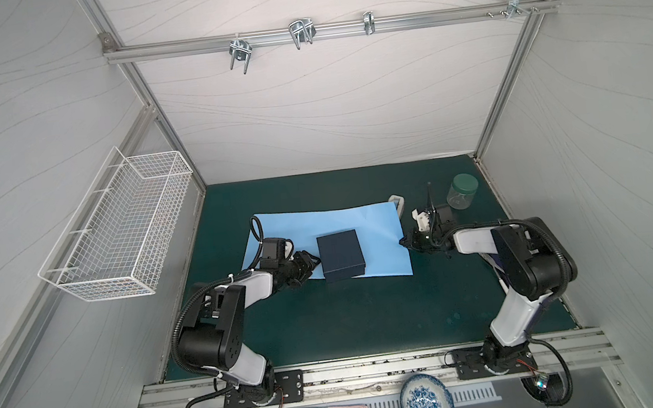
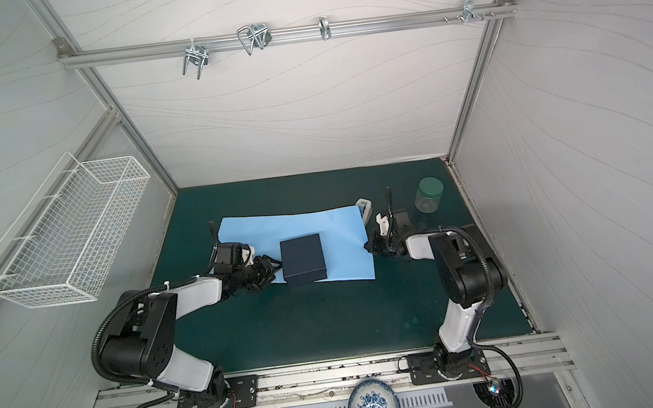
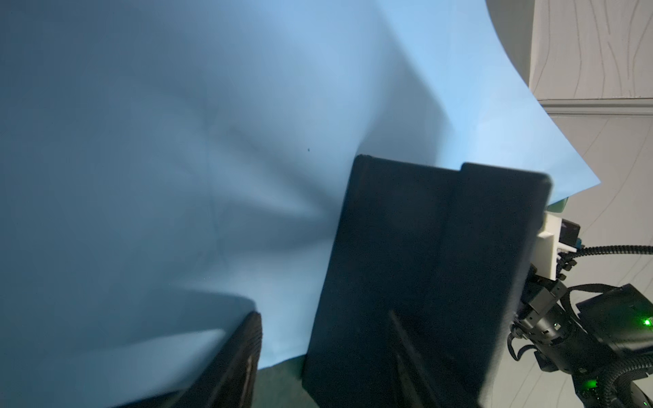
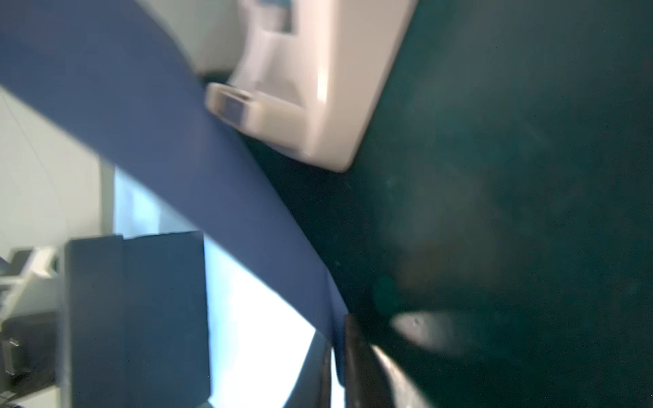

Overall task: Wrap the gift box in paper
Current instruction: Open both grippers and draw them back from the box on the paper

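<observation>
Atop paper (image 1: 377, 224), gift box (image 1: 341, 255) just beside left end effector (image 1: 314, 266)

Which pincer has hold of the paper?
The right pincer, shut on the paper at its right edge. The left pincer stands open beside the gift box, holding nothing.

Pale grey, wave-lined wall panels (image 1: 326, 108) enclose a dark green matted bench (image 1: 351, 323). A white wire basket (image 1: 118, 228) hangs on the left wall, and bent metal hooks (image 1: 301, 32) hang from an aluminium rail (image 1: 441, 16).
</observation>
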Tool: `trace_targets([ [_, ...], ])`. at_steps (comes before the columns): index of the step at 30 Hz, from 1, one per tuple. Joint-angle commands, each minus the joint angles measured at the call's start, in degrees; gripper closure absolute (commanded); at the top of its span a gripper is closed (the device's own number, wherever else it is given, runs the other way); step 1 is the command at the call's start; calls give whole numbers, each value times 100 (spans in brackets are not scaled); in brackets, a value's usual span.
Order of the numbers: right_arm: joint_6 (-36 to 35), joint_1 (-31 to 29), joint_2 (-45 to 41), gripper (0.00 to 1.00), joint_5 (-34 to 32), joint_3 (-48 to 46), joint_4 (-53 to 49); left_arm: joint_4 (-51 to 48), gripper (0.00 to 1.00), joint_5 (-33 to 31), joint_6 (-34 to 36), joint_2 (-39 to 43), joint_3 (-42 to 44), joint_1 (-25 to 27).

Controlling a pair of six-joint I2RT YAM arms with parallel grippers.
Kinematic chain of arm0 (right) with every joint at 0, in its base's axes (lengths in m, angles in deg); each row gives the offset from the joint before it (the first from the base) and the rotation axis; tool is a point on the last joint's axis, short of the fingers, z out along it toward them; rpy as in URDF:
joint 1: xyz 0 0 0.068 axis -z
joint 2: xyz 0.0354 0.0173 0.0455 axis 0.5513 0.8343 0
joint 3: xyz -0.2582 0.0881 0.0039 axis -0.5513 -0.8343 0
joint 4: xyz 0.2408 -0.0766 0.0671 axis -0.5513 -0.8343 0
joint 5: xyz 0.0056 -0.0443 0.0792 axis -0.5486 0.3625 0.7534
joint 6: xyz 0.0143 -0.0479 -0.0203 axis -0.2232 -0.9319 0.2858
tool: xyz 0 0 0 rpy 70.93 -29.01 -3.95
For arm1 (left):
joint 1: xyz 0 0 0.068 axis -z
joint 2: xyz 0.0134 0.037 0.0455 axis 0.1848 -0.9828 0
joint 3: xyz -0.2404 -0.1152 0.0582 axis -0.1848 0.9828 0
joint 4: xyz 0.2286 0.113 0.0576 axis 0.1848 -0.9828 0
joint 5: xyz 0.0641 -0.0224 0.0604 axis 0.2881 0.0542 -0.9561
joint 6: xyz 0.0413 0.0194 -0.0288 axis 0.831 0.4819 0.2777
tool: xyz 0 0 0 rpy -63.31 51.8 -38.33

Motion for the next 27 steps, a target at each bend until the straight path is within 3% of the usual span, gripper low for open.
trace_targets([
  [1,162,6,-206,99,412,-290,295,-360,40,-127,99,109,-107,-46],
  [10,589,287,-1666,100,1104,-1587,-851,-531,37,-200,-243,1376,728,-33],
  [16,431,996,-3080,100,988,-1885,-2226,-1005,33,-1202,-217,2192,317,-63],
  [19,335,1223,-3455,100,546,-1726,-2585,-850,32,-1804,-116,1850,-152,-110],
  [27,263,1304,-2909,100,167,-1097,-2376,-1367,40,-2042,693,-698,-2355,-296],
])
